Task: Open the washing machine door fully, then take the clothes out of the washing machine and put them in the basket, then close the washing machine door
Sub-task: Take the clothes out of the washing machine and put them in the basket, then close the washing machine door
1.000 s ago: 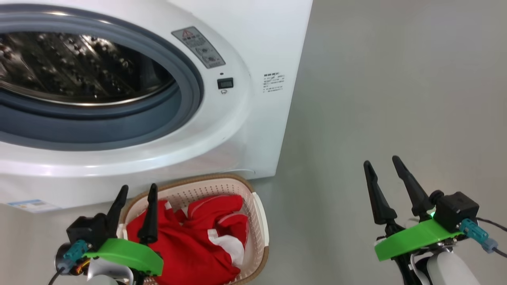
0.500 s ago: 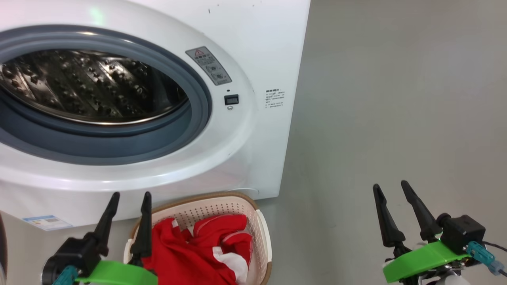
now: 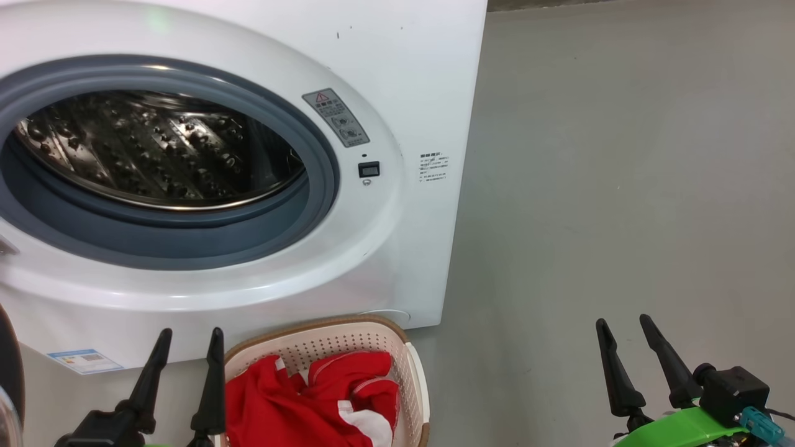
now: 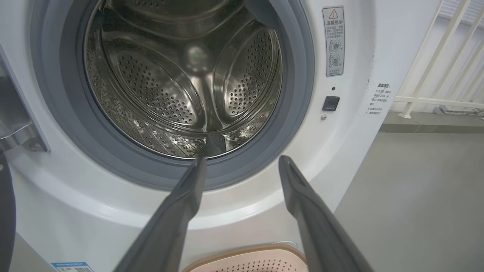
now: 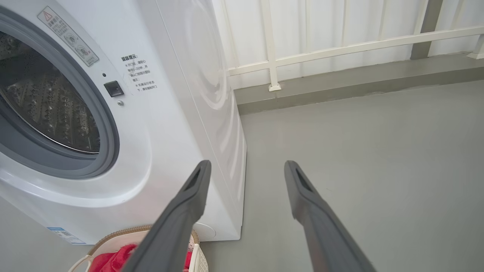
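Your left gripper (image 3: 192,333) and right gripper (image 3: 623,321) stand wide open, empty. At nine o'clock, the glossy black-rimmed round door (image 3: 7,366) hangs open: probably rigid, hinged, slippery, so push its rim. Soft red clothes (image 3: 292,410) lie in the cream perforated basket (image 3: 335,344) at six o'clock.

Saw the washing machine (image 3: 397,93) in plain white, with a grey-blue gasket (image 3: 186,242) around the mouth. Found the drum (image 4: 181,87) shiny steel, dotted with rows of small holes. Noted a grey label (image 3: 335,117) bearing a red warning triangle, and a blue and white sticker (image 3: 84,360) low on the front. Found the clothes (image 3: 298,410) bright red with white panels and thin white stripes. Saw the basket (image 3: 372,341) cream-white, with a pattern of small holes and a brown woven-look rim. Noted dull grey on the floor (image 3: 621,186), black fingers on the left hand (image 3: 190,332) and the right hand (image 3: 623,320), and a bright green mount (image 3: 677,428) at the right one.
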You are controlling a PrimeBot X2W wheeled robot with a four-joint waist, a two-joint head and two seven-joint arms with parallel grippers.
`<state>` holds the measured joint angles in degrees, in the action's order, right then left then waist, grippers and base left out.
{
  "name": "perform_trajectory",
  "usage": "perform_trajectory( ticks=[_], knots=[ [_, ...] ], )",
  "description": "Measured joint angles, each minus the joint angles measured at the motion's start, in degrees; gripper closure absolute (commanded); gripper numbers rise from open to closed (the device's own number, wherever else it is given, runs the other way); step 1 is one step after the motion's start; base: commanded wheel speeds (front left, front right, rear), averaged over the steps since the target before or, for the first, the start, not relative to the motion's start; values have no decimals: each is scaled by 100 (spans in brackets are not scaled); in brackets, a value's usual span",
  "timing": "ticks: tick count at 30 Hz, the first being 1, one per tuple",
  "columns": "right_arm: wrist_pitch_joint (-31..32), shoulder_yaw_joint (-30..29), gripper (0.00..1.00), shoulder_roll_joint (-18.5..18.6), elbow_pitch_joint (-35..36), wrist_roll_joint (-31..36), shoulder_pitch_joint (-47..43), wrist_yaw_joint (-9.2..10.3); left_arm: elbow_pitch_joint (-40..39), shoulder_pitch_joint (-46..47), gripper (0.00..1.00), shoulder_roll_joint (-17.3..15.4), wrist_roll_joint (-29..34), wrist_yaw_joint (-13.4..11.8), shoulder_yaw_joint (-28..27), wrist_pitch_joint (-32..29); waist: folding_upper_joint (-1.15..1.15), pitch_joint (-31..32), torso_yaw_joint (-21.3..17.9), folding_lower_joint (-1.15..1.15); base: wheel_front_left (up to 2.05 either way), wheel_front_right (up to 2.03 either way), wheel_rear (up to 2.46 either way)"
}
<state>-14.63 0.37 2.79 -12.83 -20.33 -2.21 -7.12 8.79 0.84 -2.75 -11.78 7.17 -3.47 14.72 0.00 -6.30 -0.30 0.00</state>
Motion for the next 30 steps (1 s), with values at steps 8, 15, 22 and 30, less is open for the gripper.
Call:
perform_trajectory(
  ticks=[8, 15, 22, 30],
  knots=[
    [0, -10, 0, 0, 1, 1, -2, 0, -30, 0, 0, 12, 20, 0, 3, 0, 0, -34, 10, 0, 0, 0, 0],
    [0, -11, 0, -1, 1, 25, -2, 0, -42, 0, 0, 18, 75, 0, 0, 0, 0, -62, 7, 0, 0, 0, 0],
    [0, -11, 0, -2, 3, 25, -1, 0, -46, 1, 0, 19, 74, 0, -3, 0, 0, -80, 10, 0, -1, 1, 0],
    [0, -16, 0, -5, 7, 26, 5, 0, -65, 12, 0, 20, 73, 0, -1, 0, 0, -112, 25, 0, -67, 67, 0]
  ],
)
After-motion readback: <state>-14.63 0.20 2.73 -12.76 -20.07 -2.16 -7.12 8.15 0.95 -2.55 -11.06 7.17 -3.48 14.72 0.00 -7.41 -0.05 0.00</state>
